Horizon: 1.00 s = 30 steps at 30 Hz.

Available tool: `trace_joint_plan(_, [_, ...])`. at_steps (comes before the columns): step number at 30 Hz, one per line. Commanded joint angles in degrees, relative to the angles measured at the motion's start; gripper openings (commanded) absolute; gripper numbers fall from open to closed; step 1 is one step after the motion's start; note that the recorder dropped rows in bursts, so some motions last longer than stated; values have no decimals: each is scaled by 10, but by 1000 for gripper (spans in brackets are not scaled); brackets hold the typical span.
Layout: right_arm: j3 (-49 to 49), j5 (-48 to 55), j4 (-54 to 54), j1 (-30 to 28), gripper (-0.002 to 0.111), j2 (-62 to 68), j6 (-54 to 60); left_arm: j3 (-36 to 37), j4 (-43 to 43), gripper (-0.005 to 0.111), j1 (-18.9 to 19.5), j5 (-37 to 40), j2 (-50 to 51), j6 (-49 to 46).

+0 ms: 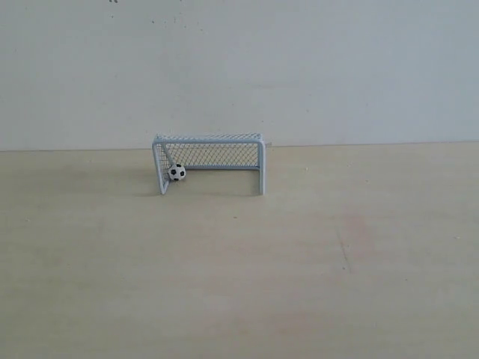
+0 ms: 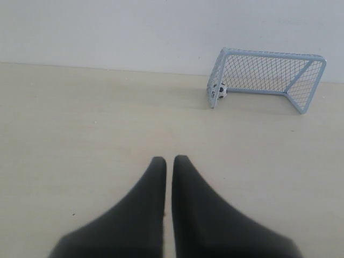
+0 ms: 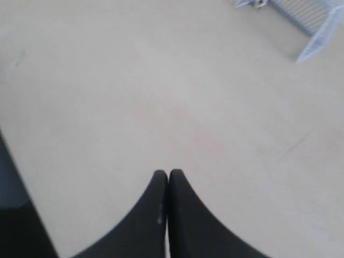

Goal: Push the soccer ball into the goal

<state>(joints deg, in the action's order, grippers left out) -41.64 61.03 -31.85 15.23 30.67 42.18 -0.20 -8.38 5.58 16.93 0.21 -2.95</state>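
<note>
The light grey goal (image 1: 209, 139) stands on the wooden table near the back wall. The soccer ball (image 1: 177, 173), white with black patches, rests inside it against the left side netting. In the left wrist view the goal (image 2: 267, 54) is far ahead, with the ball (image 2: 221, 91) just behind its near post. My left gripper (image 2: 169, 159) is shut with nothing held, a hair's gap between its black fingers. My right gripper (image 3: 168, 172) is shut and empty, far from the goal (image 3: 316, 38). Neither gripper shows in the exterior view.
The tabletop (image 1: 239, 269) is pale wood with a faint reddish stain and a dark scratch (image 1: 343, 254). A plain white wall (image 1: 239, 67) rises right behind the goal. A dark edge (image 3: 13, 193) shows at one side of the right wrist view.
</note>
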Motion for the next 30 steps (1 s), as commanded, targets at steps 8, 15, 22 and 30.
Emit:
trace_joint_plan(8, [3,-99,-7,-105,0,-130,-43,2,3,4,-3,0,-2,-1])
trace_joint_plan(15, [3,-99,-7,-164,0,-211,-45,2,3,4,-3,0,-2,-1])
trace_joint_plan(22, [3,-99,-7,-194,0,-291,-45,2,3,4,-3,0,-2,-1])
trace_joint_plan(30, [10,-138,-10,-193,0,-307,-78,2,3,4,-3,0,-2,-1])
